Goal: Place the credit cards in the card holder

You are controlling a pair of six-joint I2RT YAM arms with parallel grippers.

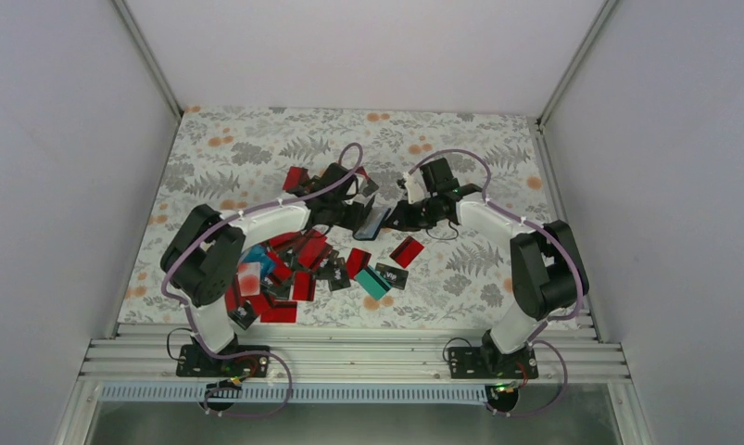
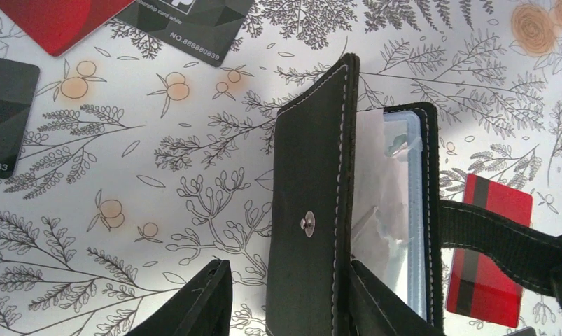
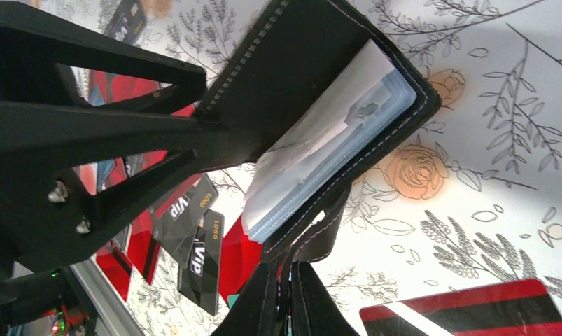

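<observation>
The black card holder (image 1: 372, 222) is held open between both grippers above the floral cloth. Its snap cover (image 2: 309, 182) and clear sleeves (image 2: 397, 210) show in the left wrist view. My left gripper (image 2: 286, 264) is open and straddles the cover: one finger lies inside against it, the other stands apart. My right gripper (image 3: 283, 269) is shut on the holder's strap (image 3: 320, 231). Credit cards, mostly red and black, lie in a pile (image 1: 294, 264) at near left. A red card (image 1: 407, 250) and a teal card (image 1: 372, 282) lie below the holder.
White walls enclose the table on three sides. An aluminium rail (image 1: 349, 357) runs along the near edge. Black cards (image 2: 187, 24) and a red card (image 2: 488, 252) lie on the cloth close to the holder. Another red-black card (image 3: 467, 311) lies under my right gripper.
</observation>
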